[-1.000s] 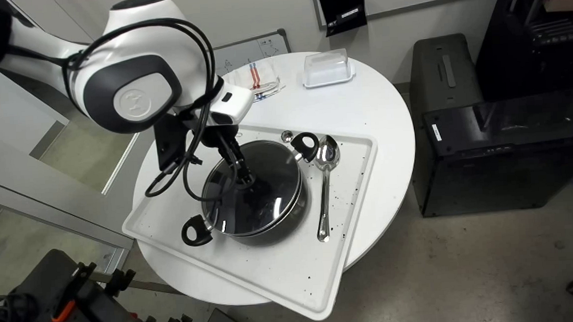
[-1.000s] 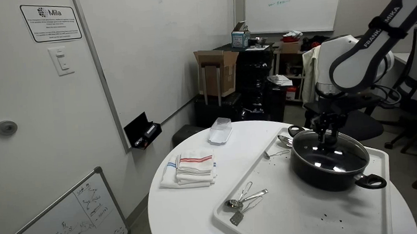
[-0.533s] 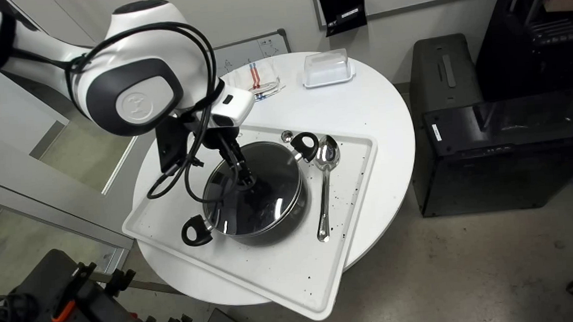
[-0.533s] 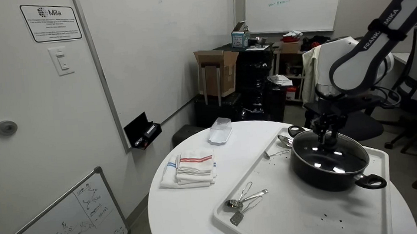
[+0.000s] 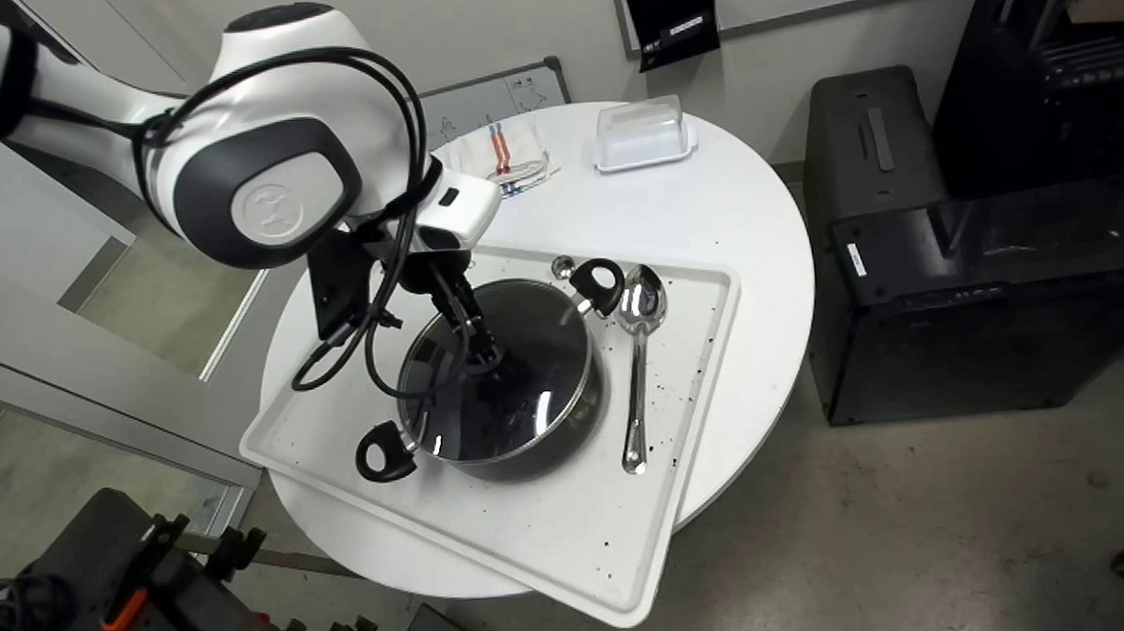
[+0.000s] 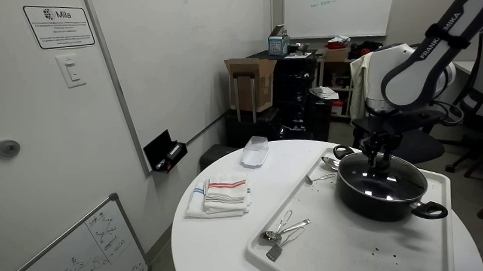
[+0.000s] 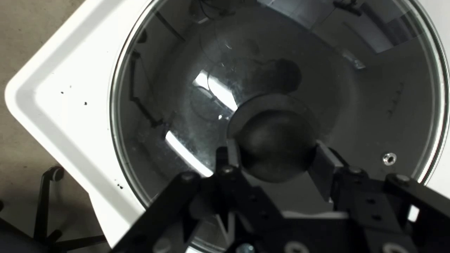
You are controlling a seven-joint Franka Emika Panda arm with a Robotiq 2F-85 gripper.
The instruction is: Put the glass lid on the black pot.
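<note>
Our jaws clamp the black knob of the round metal-rimmed glass lid, apparently seated on the wide black pot near the robot-side edge of the white worktop. We should confirm level seating before releasing.

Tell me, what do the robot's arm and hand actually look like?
The arm is white and rounded, with dark grey panels, one with white lettering ending MIKA, partly under a black strap. Black cables loop along it. The hand is black and angular, with screw heads and flat grey pads.
</note>
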